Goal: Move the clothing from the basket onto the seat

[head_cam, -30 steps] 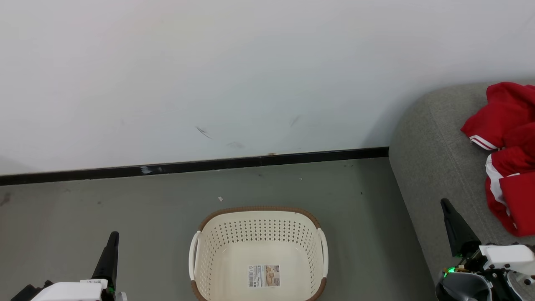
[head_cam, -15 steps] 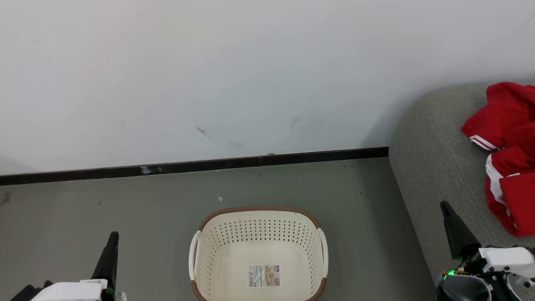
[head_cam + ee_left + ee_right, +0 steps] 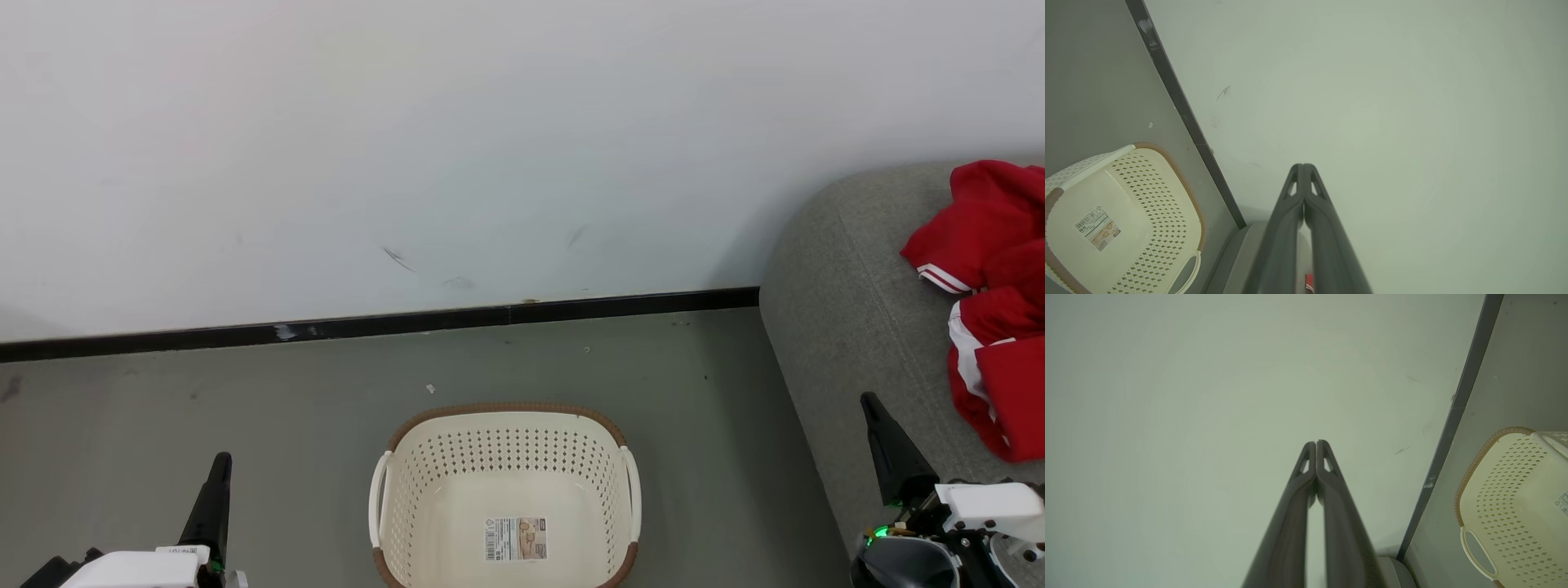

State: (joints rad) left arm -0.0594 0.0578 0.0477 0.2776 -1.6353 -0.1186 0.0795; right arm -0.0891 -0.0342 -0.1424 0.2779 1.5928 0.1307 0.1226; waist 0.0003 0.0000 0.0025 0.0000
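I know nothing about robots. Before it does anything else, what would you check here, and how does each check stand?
1. Basket empty of clothes: ok, its bottom is bare but for a label sticker.
2. Clothing lying on the seat: ok.
3. Left tool shut and empty: ok.
4. Right tool shut and empty: ok.
5. Whole pile resting safely on the seat: cannot tell, it runs past the picture's edge.

Scuffed white wall (image 3: pixel 490 122), black baseboard (image 3: pixel 392 324), grey floor (image 3: pixel 204 392)
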